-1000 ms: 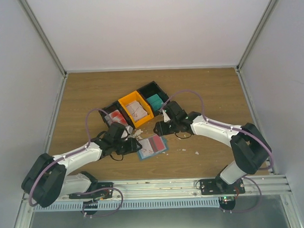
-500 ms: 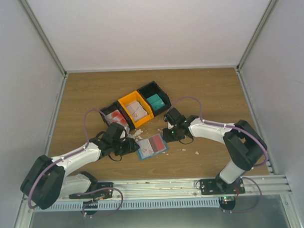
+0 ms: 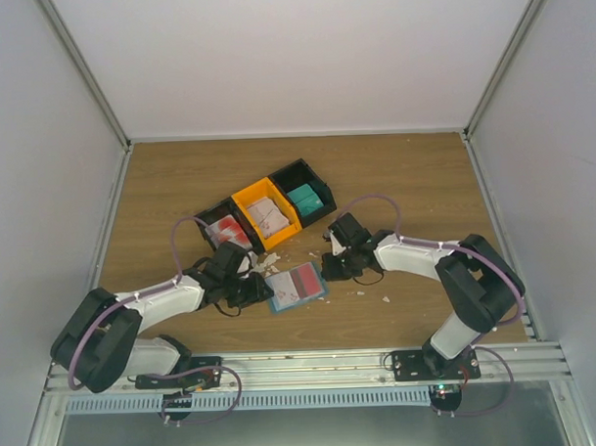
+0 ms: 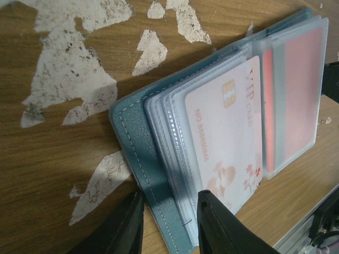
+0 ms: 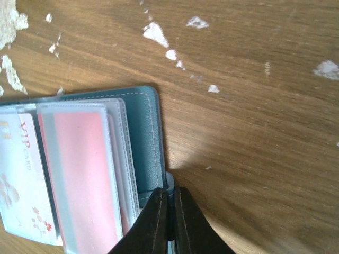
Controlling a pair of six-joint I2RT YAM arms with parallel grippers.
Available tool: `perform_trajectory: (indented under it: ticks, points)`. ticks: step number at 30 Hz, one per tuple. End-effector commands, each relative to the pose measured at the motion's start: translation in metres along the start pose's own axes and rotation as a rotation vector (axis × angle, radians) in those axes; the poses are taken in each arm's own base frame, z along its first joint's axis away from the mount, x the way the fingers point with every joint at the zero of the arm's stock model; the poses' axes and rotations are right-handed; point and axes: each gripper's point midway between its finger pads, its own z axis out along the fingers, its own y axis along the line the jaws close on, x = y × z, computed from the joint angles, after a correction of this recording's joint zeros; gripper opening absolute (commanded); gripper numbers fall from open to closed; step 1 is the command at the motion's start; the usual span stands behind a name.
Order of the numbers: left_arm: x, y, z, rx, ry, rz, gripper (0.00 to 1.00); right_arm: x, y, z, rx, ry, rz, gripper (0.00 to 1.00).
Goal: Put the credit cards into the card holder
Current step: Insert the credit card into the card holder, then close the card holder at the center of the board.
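The blue-teal card holder point(image 3: 296, 285) lies open on the wood between my two grippers. In the left wrist view its clear sleeves hold a white and pink credit card point(image 4: 228, 143) and a red card point(image 4: 296, 95). My left gripper point(image 4: 169, 203) straddles the holder's left edge point(image 4: 132, 137); one finger stands over the wood, the other over the sleeves, with a gap showing. My right gripper point(image 5: 169, 193) is shut on the thin right rim of the card holder point(image 5: 143, 132). More red and white cards lie in the left black bin point(image 3: 230, 230).
A row of bins sits behind the holder: the black one with cards, an orange one point(image 3: 265, 214) with white pieces, and a black one point(image 3: 303, 196) with a bright teal stack. White scraps point(image 3: 270, 263) litter the wood around the holder, and one point(image 3: 386, 299) lies to its right.
My right gripper has come down from beside the bins to the holder's right edge and closed on it. My left gripper has come down a little at the left edge and narrowed.
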Motion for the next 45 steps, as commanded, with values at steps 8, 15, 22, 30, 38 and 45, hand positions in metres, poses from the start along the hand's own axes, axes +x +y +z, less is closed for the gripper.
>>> perform_trajectory:
  ticks: [8,15,22,30,38,45]
  points:
    - [-0.001,-0.006,0.014,0.067,0.02,0.032,0.29,-0.018,0.029,-0.033,-0.094,-0.063,-0.01,0.0]
    - [-0.006,-0.012,0.023,0.088,0.029,0.052,0.29,-0.022,0.062,-0.058,-0.236,-0.069,-0.047,0.0]
    - [-0.019,-0.024,0.032,0.119,0.023,0.086,0.29,-0.02,0.083,-0.061,-0.36,-0.051,-0.044,0.0]
    - [-0.025,-0.021,0.039,0.1,0.002,0.085,0.28,-0.009,0.096,-0.031,-0.455,0.014,-0.025,0.0]
    - [-0.02,0.003,0.026,0.013,-0.065,0.027,0.29,0.002,0.108,-0.001,-0.529,0.099,-0.009,0.0]
    - [-0.018,0.018,-0.003,-0.071,-0.149,-0.003,0.29,0.01,0.095,0.024,-0.495,0.156,0.024,0.04]
